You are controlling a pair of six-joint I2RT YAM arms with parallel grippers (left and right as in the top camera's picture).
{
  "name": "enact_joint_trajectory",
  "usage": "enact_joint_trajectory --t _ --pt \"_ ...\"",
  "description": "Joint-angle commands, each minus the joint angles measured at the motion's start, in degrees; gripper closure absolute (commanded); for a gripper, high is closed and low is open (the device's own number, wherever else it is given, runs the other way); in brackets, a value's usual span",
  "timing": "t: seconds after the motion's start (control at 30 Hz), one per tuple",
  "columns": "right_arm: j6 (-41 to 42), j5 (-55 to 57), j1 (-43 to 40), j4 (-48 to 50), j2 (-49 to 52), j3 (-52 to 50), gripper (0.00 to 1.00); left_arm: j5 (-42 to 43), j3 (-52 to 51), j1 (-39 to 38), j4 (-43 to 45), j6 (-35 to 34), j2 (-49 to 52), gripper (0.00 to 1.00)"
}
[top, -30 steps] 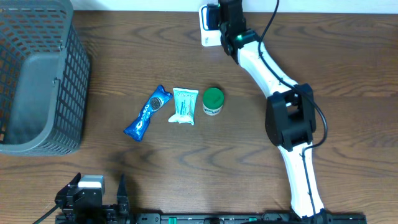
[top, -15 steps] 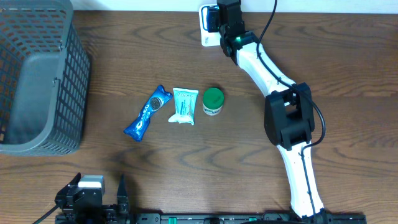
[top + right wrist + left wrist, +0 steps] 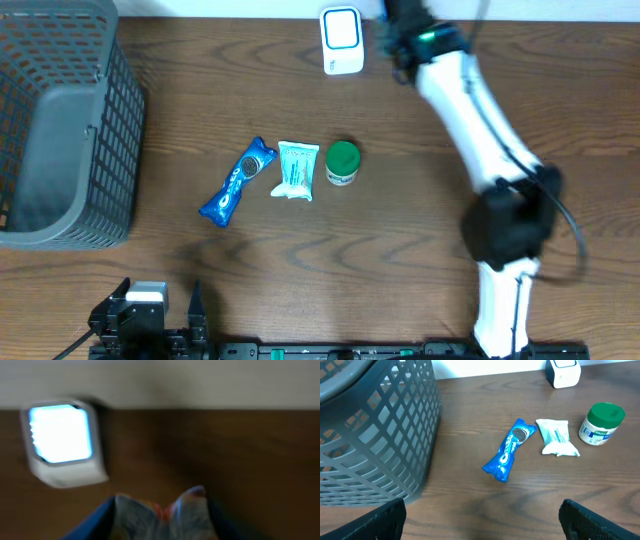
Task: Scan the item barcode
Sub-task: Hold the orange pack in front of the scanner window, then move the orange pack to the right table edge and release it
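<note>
Right tool [image 3: 159,527], gripping a crinkly packet [image 3: 145,515], has swung right, clear of the scanner [image 3: 341,40], so the scan pass is probably finished; left tool [image 3: 480,510] gapes wide.

A: How many baskets?
B: One grey basket [image 3: 112,150].
A: Scanners?
B: One white scanner [image 3: 341,40].
A: And goods on the surface [image 3: 220,90]?
B: Three: one blue cookie packet [image 3: 236,181], one white-and-green pouch [image 3: 297,170], one green-lidded jar [image 3: 342,162].
A: Anything else?
B: One crinkled packet [image 3: 160,517], seen only in the right wrist view. Four items in all.
</note>
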Motion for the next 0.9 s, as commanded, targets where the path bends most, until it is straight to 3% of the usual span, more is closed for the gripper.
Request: enact_joint_trajectory --t 0.0,0.2,0.3,0.43,0.57,0.67,0.8,0.87 --pt "3.8 8.9 -5.4 -11.9 -6.7 0.7 0.57 0.7 0.0 0.2 -0.2 0.6 -0.4 0.02" --pt "15.5 11.5 -17.9 -36.3 -8.3 0.5 0.68 0.7 0.0 0.2 -0.2 0.5 -0.4 0.02" --pt "20.7 13.9 -25.4 -39.9 -8.0 -1.2 0.67 0.7 0.0 0.2 -0.2 0.5 -0.4 0.02" --pt "26.5 12.4 -35.7 -35.1 -7.9 -6.8 0.63 0.7 0.0 0.2 -0.2 0.5 -0.4 0.02" --pt "26.9 9.1 -42.9 -25.7 -7.9 -15.7 0.60 0.7 0.0 0.2 -0.2 0.5 -0.4 0.02" --pt "26.8 7.9 -46.9 -15.9 -7.9 -24.0 0.50 0.7 0.0 0.2 -0.2 0.5 -0.4 0.02" --pt "26.8 8.0 -50.7 -9.2 -7.9 -30.3 0.46 0.7 0.0 0.2 -0.2 0.6 -0.4 0.02" --pt "26.8 7.6 -52.1 -8.8 -7.9 -30.2 0.21 0.7 0.0 0.2 -0.2 0.6 -0.4 0.02"
